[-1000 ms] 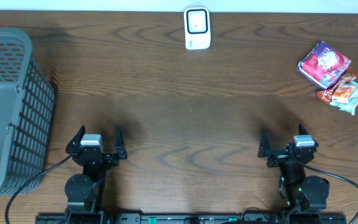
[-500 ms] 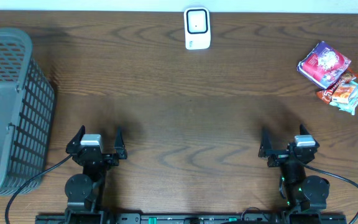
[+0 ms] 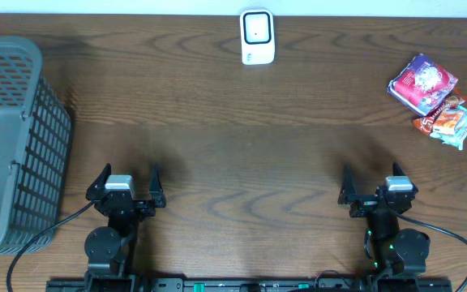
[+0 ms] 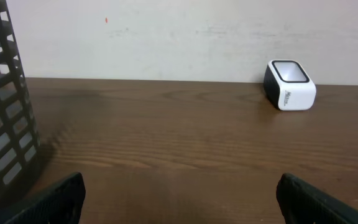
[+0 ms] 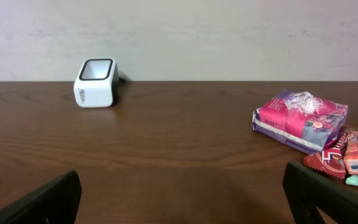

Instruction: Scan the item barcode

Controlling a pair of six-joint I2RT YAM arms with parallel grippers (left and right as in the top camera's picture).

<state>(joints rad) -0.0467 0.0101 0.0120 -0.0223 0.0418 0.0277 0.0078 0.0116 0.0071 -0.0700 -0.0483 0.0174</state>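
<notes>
- The left gripper (image 3: 128,180) is wide open and empty, near the grey basket (image 3: 14,138).
- The right gripper (image 3: 371,188) is wide open and empty.
- The snack packets (image 3: 428,93) lie on the tabletop (image 3: 233,138) at far right, well apart from the white scanner (image 3: 257,36).

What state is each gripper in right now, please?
Left gripper: open, holding nothing.
Right gripper: open, holding nothing.
</notes>
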